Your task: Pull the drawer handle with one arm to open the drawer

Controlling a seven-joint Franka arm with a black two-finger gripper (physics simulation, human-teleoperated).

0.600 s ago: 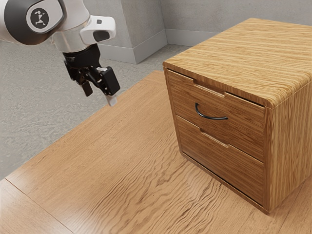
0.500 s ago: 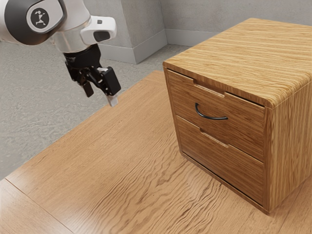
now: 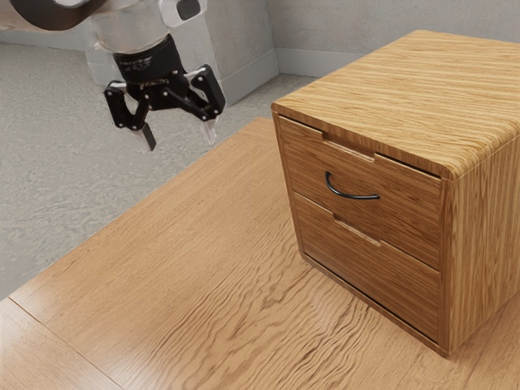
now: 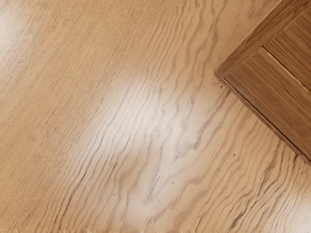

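Tool (image 3: pixel 179 132): open, fingers spread wide with nothing between them, hanging above the tabletop (image 3: pixel 203 276) near its far edge.
Drawer handle (image 3: pixel 351 192): dark curved bar on the upper drawer (image 3: pixel 398 215) of the wooden cabinet (image 3: pixel 422 89), at about 4 o'clock from the tool in the exterior view, well apart from it.
Upper drawer: shut.
Lower drawer (image 3: pixel 366 262): shut.

White arm (image 3: pixel 130 28) with black jaws, pale fingertips (image 3: pixel 210 130)
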